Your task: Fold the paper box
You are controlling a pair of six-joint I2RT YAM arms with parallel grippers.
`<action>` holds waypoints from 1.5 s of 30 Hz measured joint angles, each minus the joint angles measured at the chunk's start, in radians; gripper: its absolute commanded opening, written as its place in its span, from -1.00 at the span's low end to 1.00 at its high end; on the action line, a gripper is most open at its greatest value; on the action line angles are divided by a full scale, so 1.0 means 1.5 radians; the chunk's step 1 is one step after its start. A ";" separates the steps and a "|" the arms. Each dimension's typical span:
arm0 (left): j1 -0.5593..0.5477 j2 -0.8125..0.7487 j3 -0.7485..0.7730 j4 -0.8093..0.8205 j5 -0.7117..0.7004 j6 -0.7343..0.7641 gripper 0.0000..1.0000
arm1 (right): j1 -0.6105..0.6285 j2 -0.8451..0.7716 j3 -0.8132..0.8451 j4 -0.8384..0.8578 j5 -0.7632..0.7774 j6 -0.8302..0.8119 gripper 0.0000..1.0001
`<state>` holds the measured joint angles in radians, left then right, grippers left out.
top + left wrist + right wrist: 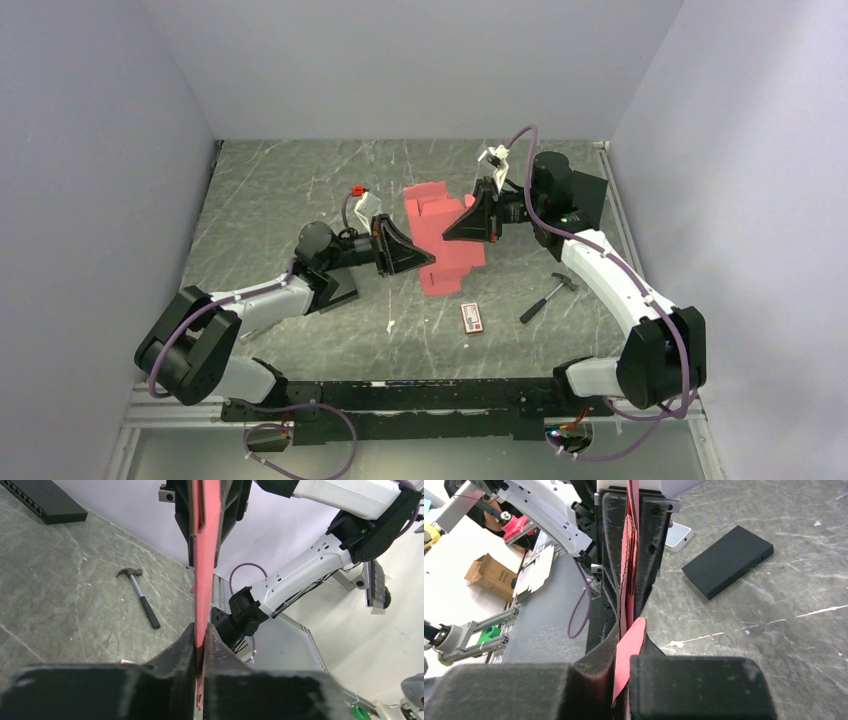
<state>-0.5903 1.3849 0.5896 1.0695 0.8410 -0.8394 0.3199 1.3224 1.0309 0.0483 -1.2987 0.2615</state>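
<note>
Top external view, mid-frame: the red-pink thin cardboard paper box [457, 266] is held by the left tool [431, 263] and right tool [448, 232], both clamped tight on its edges; looks light, bendy, crease-prone, so grip near folds

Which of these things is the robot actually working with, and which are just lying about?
In use: paper box, pinched by left gripper and right gripper.
Lying about: hammer, red-and-white packet, black box.
</note>
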 measured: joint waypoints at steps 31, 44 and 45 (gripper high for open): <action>0.073 0.064 0.042 0.119 -0.030 -0.117 -1.00 | -0.039 -0.009 0.009 -0.079 0.014 -0.060 0.36; 0.092 0.071 0.026 0.139 -0.040 -0.131 -1.00 | -0.100 -0.054 0.012 -0.117 0.027 -0.077 0.11; 0.093 0.073 0.026 0.139 -0.040 -0.132 -1.00 | -0.097 -0.051 0.013 -0.120 0.032 -0.080 0.11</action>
<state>-0.4503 1.4940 0.6289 1.2781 0.7807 -1.0382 0.1738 1.2465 1.0504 -0.1318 -1.2503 0.1421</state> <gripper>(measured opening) 0.027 0.549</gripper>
